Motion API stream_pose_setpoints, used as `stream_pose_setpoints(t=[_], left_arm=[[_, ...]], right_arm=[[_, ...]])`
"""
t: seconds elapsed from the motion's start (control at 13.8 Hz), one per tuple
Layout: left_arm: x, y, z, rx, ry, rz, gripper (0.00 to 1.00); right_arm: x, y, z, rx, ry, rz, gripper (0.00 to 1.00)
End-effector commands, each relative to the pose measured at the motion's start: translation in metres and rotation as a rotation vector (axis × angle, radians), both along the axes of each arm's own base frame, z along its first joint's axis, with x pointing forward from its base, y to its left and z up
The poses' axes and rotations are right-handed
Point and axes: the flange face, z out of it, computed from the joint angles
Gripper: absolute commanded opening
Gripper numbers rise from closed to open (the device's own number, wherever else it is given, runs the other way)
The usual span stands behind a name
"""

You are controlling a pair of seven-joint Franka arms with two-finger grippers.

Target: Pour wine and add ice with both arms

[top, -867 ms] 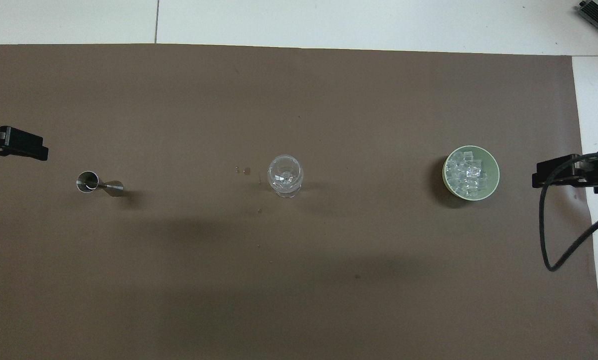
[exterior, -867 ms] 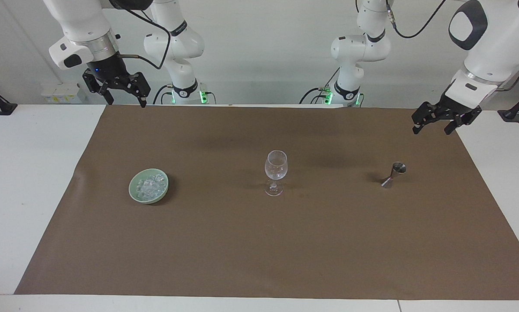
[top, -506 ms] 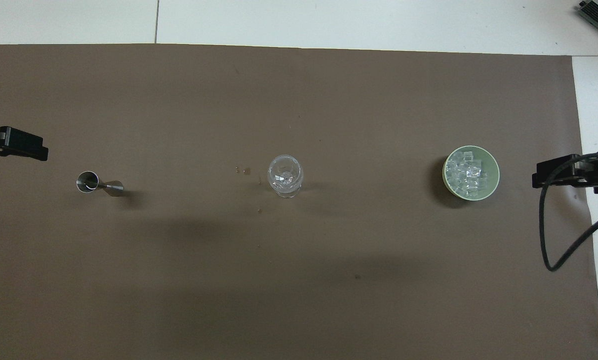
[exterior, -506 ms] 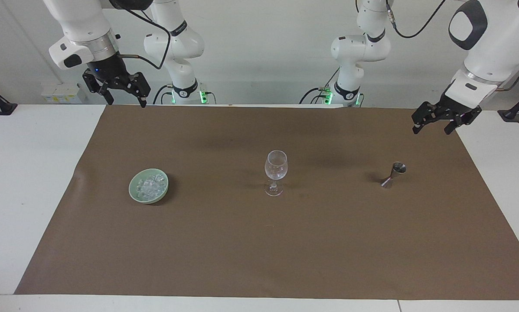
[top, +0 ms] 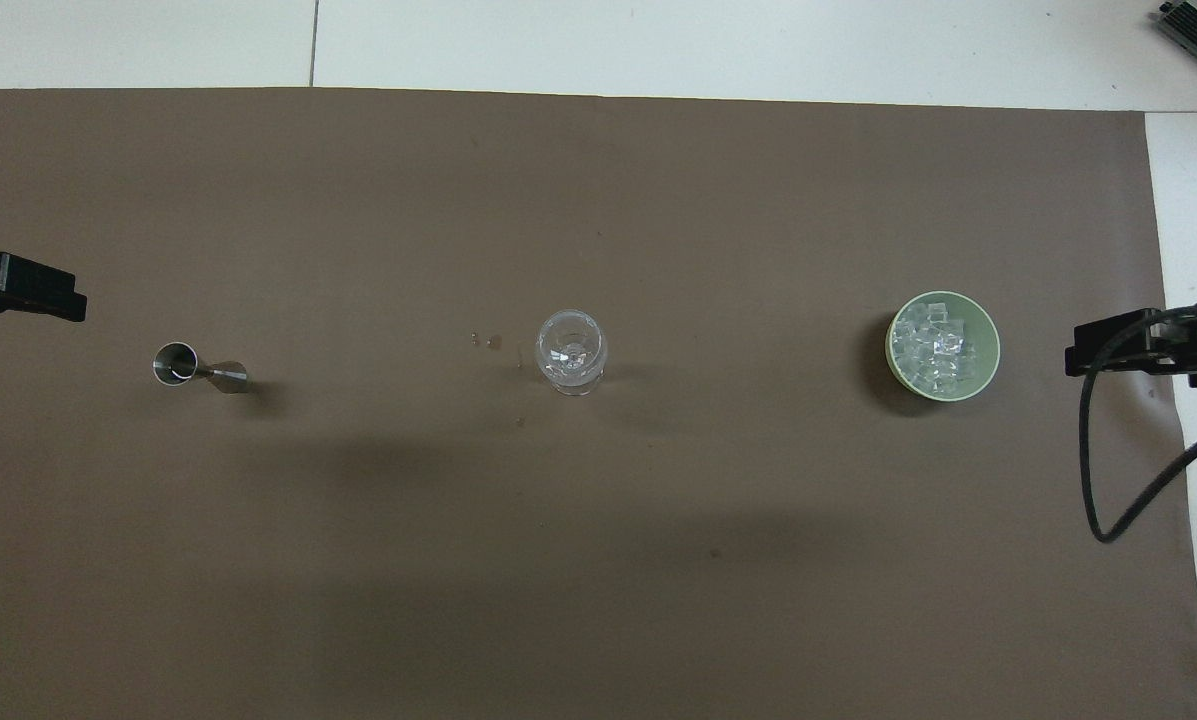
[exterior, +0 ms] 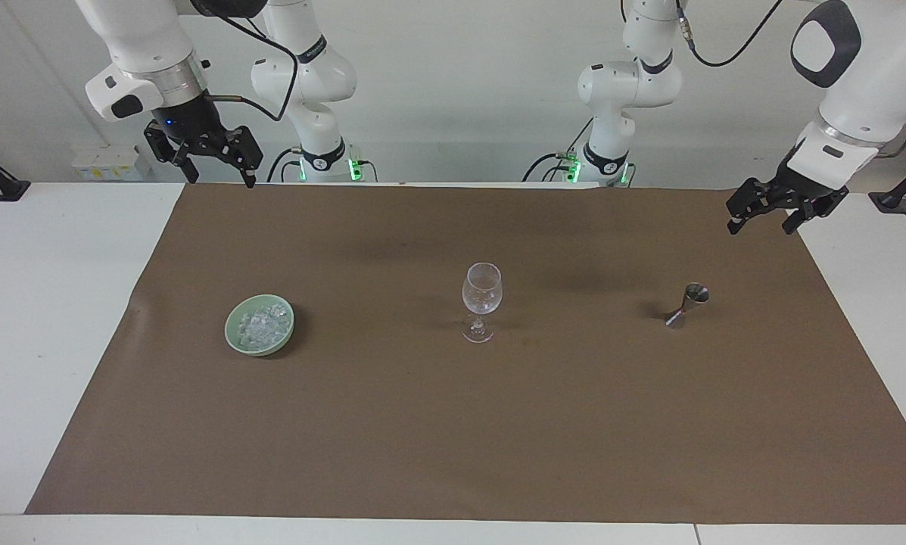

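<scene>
A clear stemmed wine glass (exterior: 482, 299) (top: 572, 352) stands upright mid-mat; glints show at its bottom, and I cannot tell whether anything lies in it. The ice (exterior: 262, 324) (top: 936, 345) is heaped in a pale green bowl (exterior: 230, 330) (top: 992, 335) toward the right arm's end. A steel jigger (exterior: 687, 304) (top: 198, 368) stands toward the left arm's end. No wine shows. My right gripper (exterior: 222, 179) (top: 1123, 350) hangs open over the mat's right edge. My left gripper (exterior: 761, 226) (top: 33, 295) hangs open over the mat's edge, above and apart from the jigger.
A brown mat (exterior: 453, 424) covers most of the white table (exterior: 44, 303). A few small specks or drops (top: 488, 341) lie on the mat beside the glass. A black cable (top: 1098, 470) loops down from the right wrist.
My left gripper has drifted slightly outward toward its own end of the table. The right gripper, glass, bowl and jigger have stayed put.
</scene>
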Motion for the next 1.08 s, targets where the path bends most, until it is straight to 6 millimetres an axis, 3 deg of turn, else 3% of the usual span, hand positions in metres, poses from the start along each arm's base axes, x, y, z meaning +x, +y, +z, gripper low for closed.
stream_pose_setpoints(t=[0.0,1.01], left_arm=[[-0.0092,0.0015,0.001,0.014,0.003,0.007,1.0],[-0.0095,-0.0053,0.0024,0.014,0.002,-0.003,1.0]], right_arm=[[-0.0068,-0.0004,0.0003,0.014,0.002,0.02,1.0],[-0.0072,-0.0004,0.0018,0.014,-0.001,0.02,1.0]])
